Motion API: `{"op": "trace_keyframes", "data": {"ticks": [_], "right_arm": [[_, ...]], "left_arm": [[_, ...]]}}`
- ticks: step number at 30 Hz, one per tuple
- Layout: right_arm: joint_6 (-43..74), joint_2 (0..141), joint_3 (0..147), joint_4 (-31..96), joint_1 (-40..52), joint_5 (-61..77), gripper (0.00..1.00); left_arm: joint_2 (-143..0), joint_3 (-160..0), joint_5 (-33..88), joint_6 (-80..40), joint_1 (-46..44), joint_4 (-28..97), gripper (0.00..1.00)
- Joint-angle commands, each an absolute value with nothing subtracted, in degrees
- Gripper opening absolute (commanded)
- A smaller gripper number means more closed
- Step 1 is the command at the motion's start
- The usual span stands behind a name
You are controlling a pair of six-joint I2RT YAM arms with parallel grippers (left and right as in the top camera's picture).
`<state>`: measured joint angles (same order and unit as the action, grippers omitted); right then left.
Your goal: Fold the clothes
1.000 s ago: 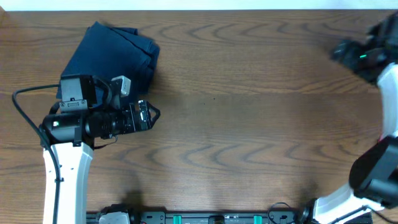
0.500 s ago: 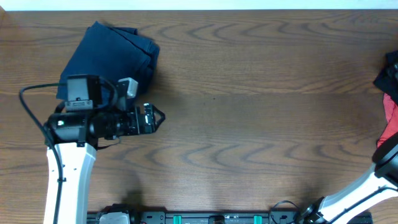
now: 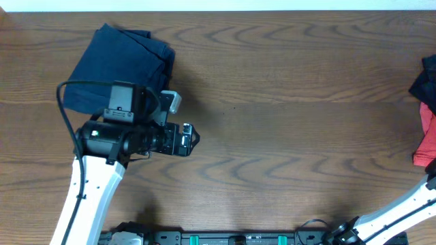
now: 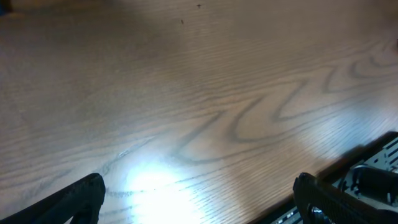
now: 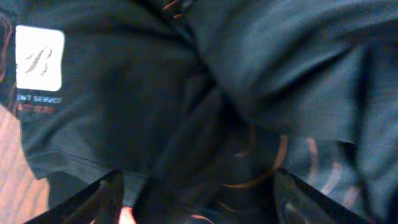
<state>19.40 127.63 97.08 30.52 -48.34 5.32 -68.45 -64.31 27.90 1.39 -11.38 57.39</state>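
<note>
Fingers (image 5: 109,196) of the right hand (image 5: 198,190) stand well apart at the two lower corners of the wrist view, jaws fairly wide, with a bunched fold of the black jersey (image 5: 124,99) rising between them. Whether the pads press the cloth cannot be told from this close. The jersey fills almost all of that view, crumpled, with thin orange lines (image 5: 249,180) running over the fold nearest the hand. A white square label (image 5: 39,58) bearing a cursive letter sits at the upper left, with small print under it. A sliver of the wooden surface (image 5: 7,174) shows at the left border. From overhead this hand is out of sight past the right edge, and only a white link of the right arm (image 3: 398,207) crosses the lower right corner. What looks like the same jersey (image 3: 428,73) shows dark at that edge, touching a red garment (image 3: 426,139) just below it. Well apart, over the left half of the surface, the left hand (image 3: 195,139) hovers above bare wood with its jaws spread wide and nothing between them. A navy garment (image 3: 122,58) lies folded beyond it near the far left corner. A pale strip runs along the far edge of the surface, and a dark rail with green fittings (image 3: 225,239) lines the near edge.
</note>
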Motion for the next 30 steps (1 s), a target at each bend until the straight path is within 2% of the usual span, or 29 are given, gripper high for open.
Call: {"op": "trace_keyframes", "data": {"ticks": [1, 3, 5, 6, 8, 20, 24, 30], "right_arm": [[20.4, 129.7, 98.0, 29.9, -47.6, 9.1, 0.62], [20.4, 130.6, 98.0, 29.5, -47.3, 9.1, 0.54], [20.4, 131.5, 98.0, 29.1, -47.2, 9.1, 0.54], [20.4, 131.7, 98.0, 29.0, -47.2, 9.1, 0.47], [20.4, 131.8, 98.0, 29.2, -47.2, 9.3, 0.01], [22.4, 117.2, 98.9, 29.8, -43.7, 31.0, 0.01], [22.7, 112.6, 98.9, 32.4, -37.7, 32.6, 0.01], [22.7, 110.6, 98.9, 36.4, -23.5, 32.4, 0.01]], "left_arm": [[-69.8, -65.4, 26.3, 1.9, -12.6, 56.8, 0.98], [-70.4, -65.3, 26.3, 1.9, -13.0, 56.3, 0.98], [-70.9, -65.3, 26.3, 1.9, -13.1, 56.0, 0.98], [-71.2, -65.3, 26.3, 1.9, -13.1, 56.0, 0.98], [-71.7, -65.3, 26.3, 1.9, -13.1, 56.1, 0.99], [-71.1, -65.8, 27.2, 1.7, -13.0, 56.1, 0.98], [-69.3, -66.8, 27.1, 1.7, -12.9, 56.7, 0.99], [-65.6, -68.7, 22.5, 1.7, -12.9, 62.3, 0.98]]}}
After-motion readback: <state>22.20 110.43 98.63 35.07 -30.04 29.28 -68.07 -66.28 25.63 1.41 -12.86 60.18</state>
